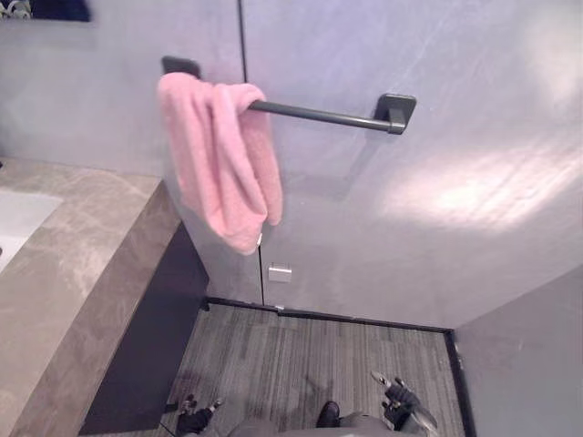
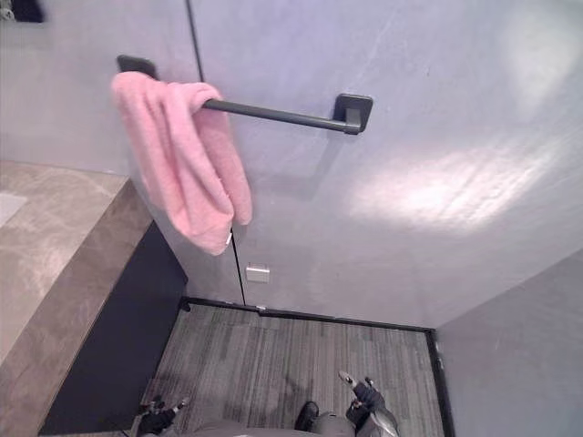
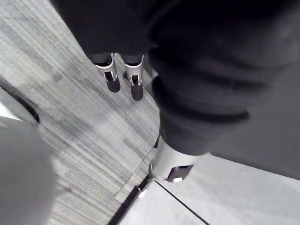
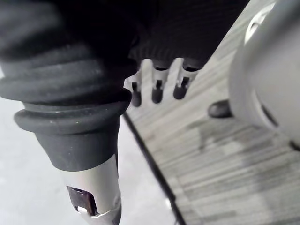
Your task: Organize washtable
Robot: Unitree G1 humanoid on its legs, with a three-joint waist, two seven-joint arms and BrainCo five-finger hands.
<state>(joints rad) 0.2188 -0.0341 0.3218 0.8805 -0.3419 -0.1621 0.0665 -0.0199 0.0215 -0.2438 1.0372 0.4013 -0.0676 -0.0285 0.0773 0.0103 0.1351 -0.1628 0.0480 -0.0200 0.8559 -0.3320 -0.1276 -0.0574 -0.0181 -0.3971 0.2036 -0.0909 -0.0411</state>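
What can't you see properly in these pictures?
Sink: cut off by the left eye view's left edge; a white corner shows.
Towel bar's left mount: mostly behind the pink towel, both eye views.
Small white wall plate: too small to identify.

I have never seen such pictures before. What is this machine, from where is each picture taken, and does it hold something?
This is a humanoid robot with two arms that end in fingered hands. The two wide pictures come from a stereo camera on its head, looking down. They show a pink towel draped over one end of a dark bar on the grey wall, a stone counter on the robot's left, and a striped floor. The two close pictures come from cameras on the wrists, each looking along its own hand. The left hand and the right hand hang low over the floor with straight fingers. Neither holds anything.
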